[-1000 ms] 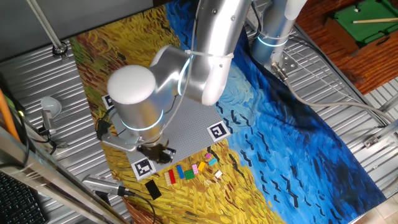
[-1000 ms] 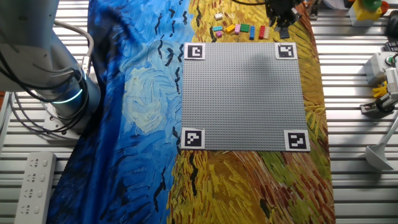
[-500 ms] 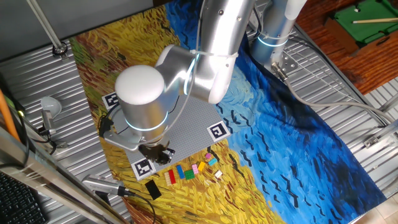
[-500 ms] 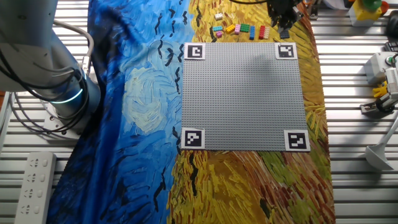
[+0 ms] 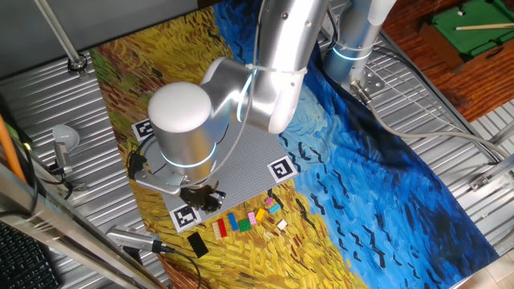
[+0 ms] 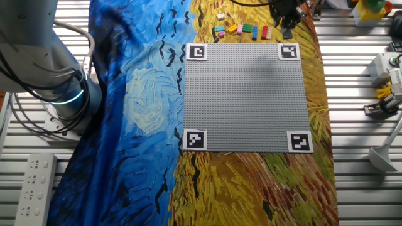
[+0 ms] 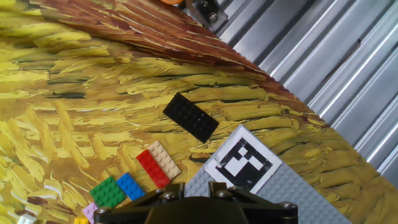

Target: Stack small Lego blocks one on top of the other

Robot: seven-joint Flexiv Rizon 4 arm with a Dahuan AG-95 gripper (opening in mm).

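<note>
The small Lego blocks lie on the painted cloth beside the grey baseplate. In the hand view I see the flat black block, a red block with a tan one against it, then blue and green ones. In one fixed view the row of coloured blocks and the black block lie near the plate's corner marker. My gripper hovers over that corner marker, just short of the blocks. Its jaws stand apart with nothing between them. It also shows in the fixed views.
The baseplate carries black-and-white markers at its corners. The arm's base stands beside the blue part of the cloth. Ribbed metal table surface borders the cloth. A toy sits at the far corner.
The arm's wrist has shifted slightly away from the table edge over the first half second, then held still. The blocks have not moved.
</note>
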